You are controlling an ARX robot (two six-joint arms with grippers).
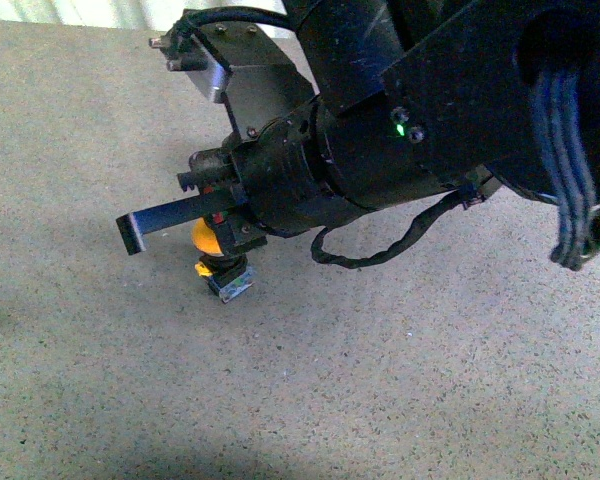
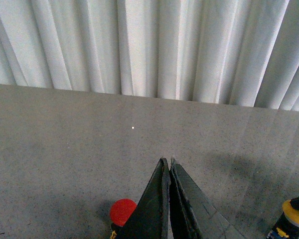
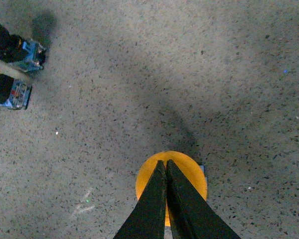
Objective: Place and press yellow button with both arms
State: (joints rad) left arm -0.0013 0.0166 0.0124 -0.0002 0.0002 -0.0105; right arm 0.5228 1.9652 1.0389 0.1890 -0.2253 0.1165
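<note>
Our left gripper (image 2: 167, 163), pressed together, hangs aside from the yellow button (image 1: 208, 240). Our right gripper (image 3: 163, 163), pressed together too and holding nothing, is nearer: straight above the upright button, at 9 o'clock from front-view centre.

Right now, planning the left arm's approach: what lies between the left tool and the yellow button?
Nothing: in the left wrist view, bare grey surface separates left tool and yellow button.

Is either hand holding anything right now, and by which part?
Nothing is held. The left hand and right hand are both shut empty; the right hand's tips are over the yellow button's cap, not around it.
</note>
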